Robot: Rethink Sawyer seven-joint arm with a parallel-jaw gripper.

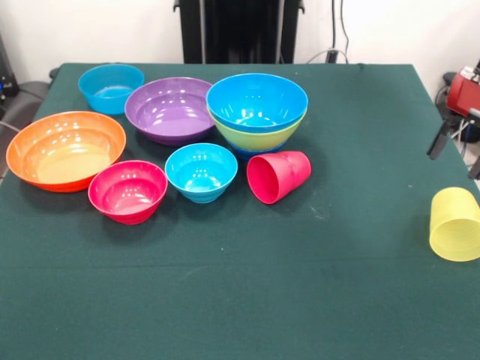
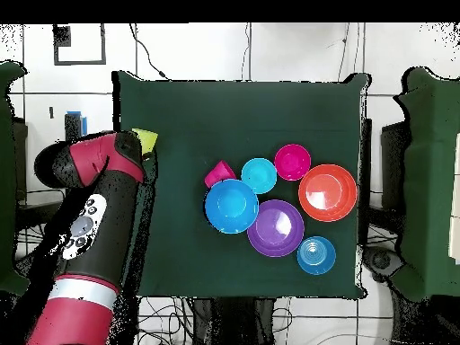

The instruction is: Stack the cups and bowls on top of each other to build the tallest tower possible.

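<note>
- Your arm [image 2: 90, 216] is swung out past the tabletop's [image 1: 225, 300] edge; in the front view only a red part and two dark fingers show at the side, spread apart, so the claw is open.
- The yellow cup [image 1: 454, 223] lies on its side at the tabletop's edge, well apart from everything else. In the overhead view it peeks out just beside the arm's far end.
- The tower [image 1: 256, 112] so far is a bright blue bowl nested in a lime green one, with a sliver of darker blue beneath, just beside the purple bowl [image 1: 170, 109].
- The red cup [image 1: 278, 177] lies tipped over in front of the tower, mouth toward the camera.
- The orange bowl [image 1: 65, 150], pink bowl [image 1: 127, 190], small cyan bowl [image 1: 201, 172] and far blue bowl [image 1: 111, 88] stand loose and upright.
- The likely step is fetching the yellow cup. Come down over its side wall and grip across the ribs near the middle, since a tapered cup tends to roll or squirt out.
- Mind the edge: a nudge could push it off.
- Lift high before crossing, and lower it centred into the bright blue bowl.
</note>
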